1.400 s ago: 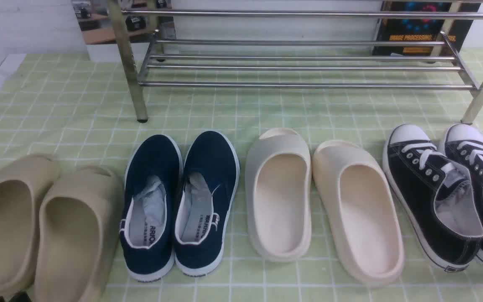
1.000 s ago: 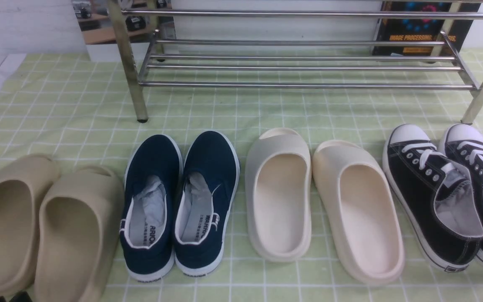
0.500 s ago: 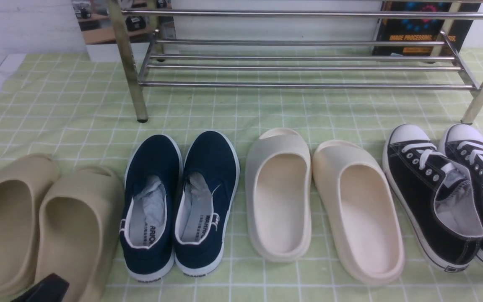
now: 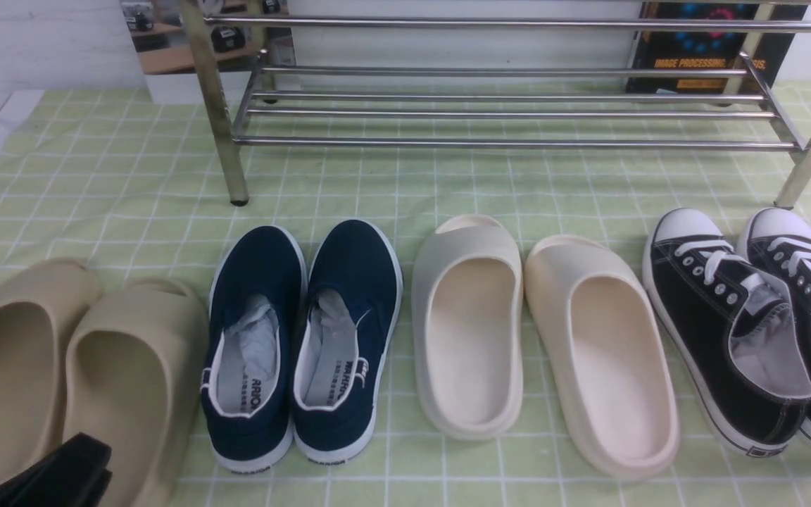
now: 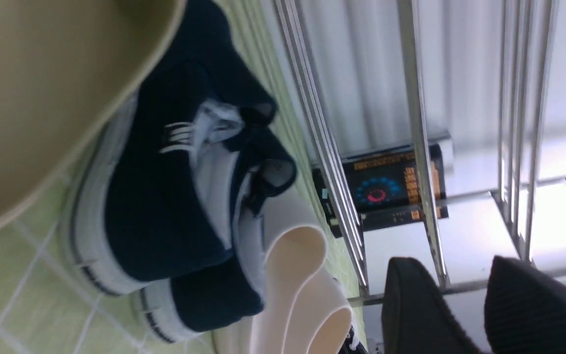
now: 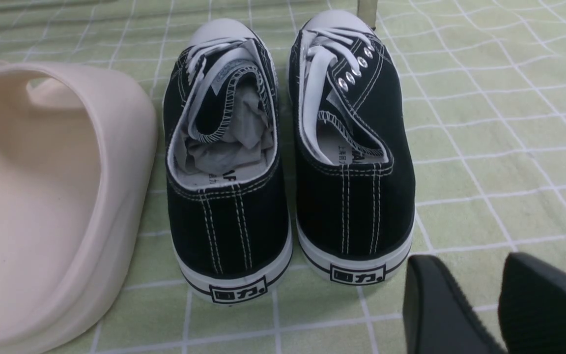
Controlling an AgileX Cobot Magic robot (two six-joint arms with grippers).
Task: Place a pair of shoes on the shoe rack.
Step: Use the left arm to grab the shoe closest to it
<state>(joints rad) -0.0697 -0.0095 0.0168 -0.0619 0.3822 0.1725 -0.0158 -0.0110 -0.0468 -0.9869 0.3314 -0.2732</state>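
The pair of shoes (image 4: 300, 338), navy slip-ons with white soles, stands side by side on the green checked cloth, toes toward the shoe rack (image 4: 504, 143). The chrome rack spans the back of the table with bare bars. My left gripper (image 4: 85, 458) shows at the bottom left corner, over the heel of a tan slide and left of the navy pair. In the left wrist view the left gripper (image 5: 452, 268) is open and empty, with the shoes (image 5: 165, 206) off to one side. My right gripper (image 6: 465, 265) is open and empty over bare cloth.
Tan slides (image 4: 74, 380) lie far left and cream slides (image 4: 469, 324) sit right of the navy pair. Black lace-up sneakers (image 4: 729, 324) stand far right, their heels (image 6: 229, 221) just ahead of the right gripper. A dark box (image 4: 701, 49) sits behind the rack.
The left gripper has come up into the bottom left corner of the front view, over the tan slide. No shoe has moved.
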